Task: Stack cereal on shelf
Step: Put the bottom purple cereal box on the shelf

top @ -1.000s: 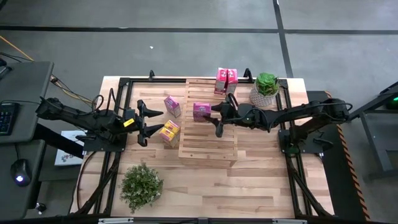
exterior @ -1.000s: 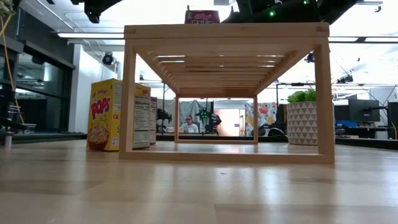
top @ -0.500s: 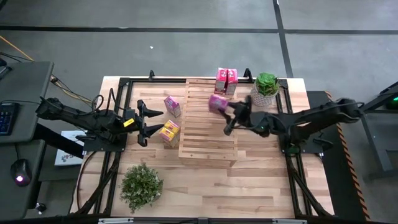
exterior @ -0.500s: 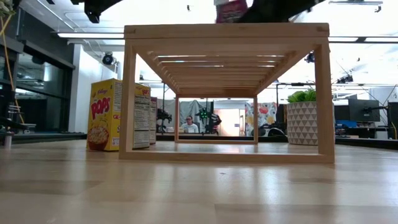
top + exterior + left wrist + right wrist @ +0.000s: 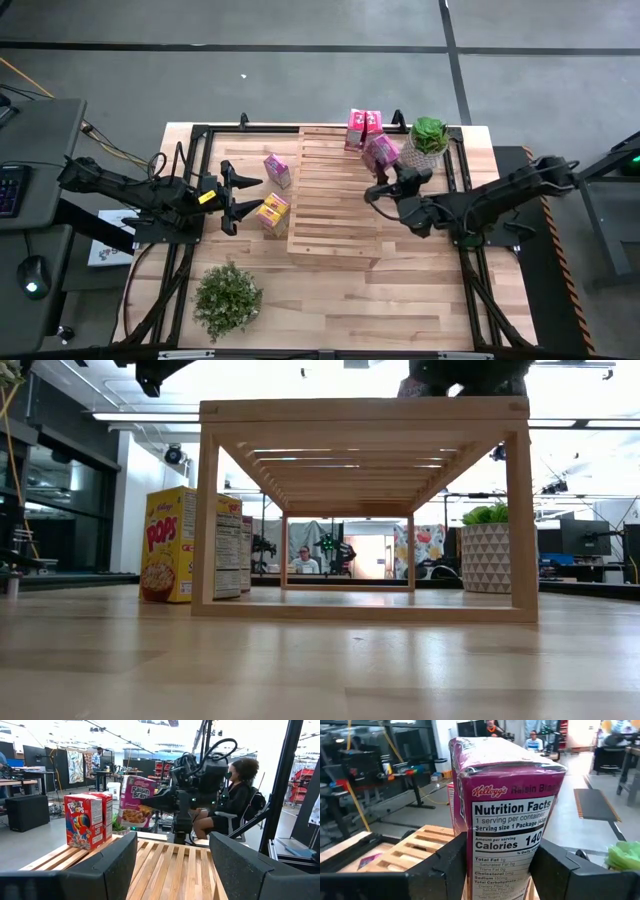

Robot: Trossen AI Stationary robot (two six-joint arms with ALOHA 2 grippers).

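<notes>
The slatted wooden shelf [image 5: 335,200] stands mid-table. Two pink cereal boxes [image 5: 364,128] stand upright on its far right corner, also seen as red-fronted boxes [image 5: 87,820]. My right gripper [image 5: 385,172] is shut on a pink-magenta cereal box [image 5: 381,152] above the shelf's far right part, just near of those boxes. A pink box [image 5: 277,170] and two yellow boxes [image 5: 272,213] stand on the table left of the shelf. My left gripper [image 5: 240,195] waits open beside them, with nothing between its fingers. My right gripper pinches the box's two broad faces between its two fingers [image 5: 445,865], low on the box, with the narrow nutrition panel [image 5: 505,845] facing the wrist. The fingers lie about level and point toward the table's far edge. The box stands upright, lifted clear of the shelf top.
A potted plant in a patterned pot [image 5: 427,145] stands close to the right of the held box. A second leafy plant [image 5: 227,298] sits near the front left. The yellow boxes show left of the shelf legs. A person sits beyond the table [image 5: 240,795].
My right gripper has carried the pink box from the middle of the shelf top toward the table's right and far edges and a little up. It has swung round from pointing left to pointing at the far edge, and the box has turned with it, staying upright.
</notes>
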